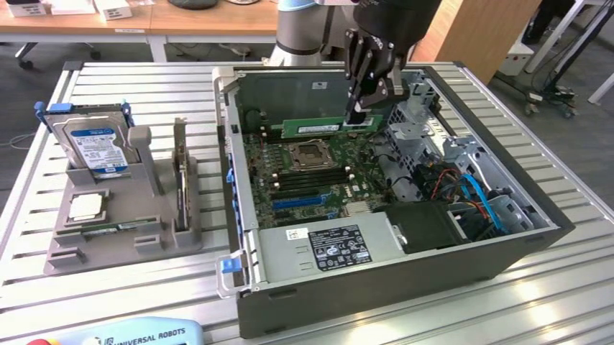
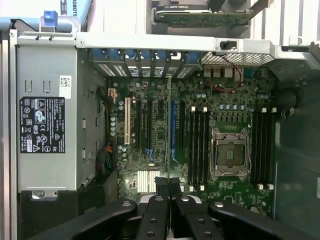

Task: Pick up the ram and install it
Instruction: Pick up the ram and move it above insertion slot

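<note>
The ram (image 1: 305,129) is a long green stick held level above the motherboard (image 1: 307,180) inside the open computer case (image 1: 384,287). My gripper (image 1: 357,113) comes down from above and is shut on the stick's end toward the exterior view's right. In the wrist view the ram (image 2: 169,125) shows edge-on as a thin green line running out from between the shut fingers of the gripper (image 2: 168,186). It hangs over the board beside the black memory slots (image 2: 197,145) and the processor socket (image 2: 230,152).
A grey holder (image 1: 125,237) at the exterior view's left carries a hard drive (image 1: 96,144), a square silver chip (image 1: 86,207) and an upright card (image 1: 180,172). A power supply (image 1: 326,248), cables and drive cages (image 1: 451,165) crowd the case. A teach pendant (image 1: 125,334) lies at the front edge.
</note>
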You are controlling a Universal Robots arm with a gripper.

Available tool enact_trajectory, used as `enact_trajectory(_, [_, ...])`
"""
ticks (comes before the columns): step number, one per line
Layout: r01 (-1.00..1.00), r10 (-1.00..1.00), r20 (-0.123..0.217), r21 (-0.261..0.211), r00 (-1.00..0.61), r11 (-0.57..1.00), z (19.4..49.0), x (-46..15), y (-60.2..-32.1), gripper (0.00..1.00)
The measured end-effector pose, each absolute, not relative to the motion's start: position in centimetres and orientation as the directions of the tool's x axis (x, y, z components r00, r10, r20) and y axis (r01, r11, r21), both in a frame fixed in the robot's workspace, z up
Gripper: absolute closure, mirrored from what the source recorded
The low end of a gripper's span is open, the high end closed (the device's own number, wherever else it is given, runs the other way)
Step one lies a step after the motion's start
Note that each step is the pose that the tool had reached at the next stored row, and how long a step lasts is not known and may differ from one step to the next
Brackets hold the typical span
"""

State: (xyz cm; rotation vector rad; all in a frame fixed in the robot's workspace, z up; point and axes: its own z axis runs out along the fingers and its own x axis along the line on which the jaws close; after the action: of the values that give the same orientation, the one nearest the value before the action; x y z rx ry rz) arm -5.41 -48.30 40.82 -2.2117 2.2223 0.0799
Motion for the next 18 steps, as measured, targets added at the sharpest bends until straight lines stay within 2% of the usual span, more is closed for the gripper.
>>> enact_trajectory(18, [-0.999,-0.999,-0.04,0.032,-0.005,0.004,40.8,-5.4,-43.1,0.89])
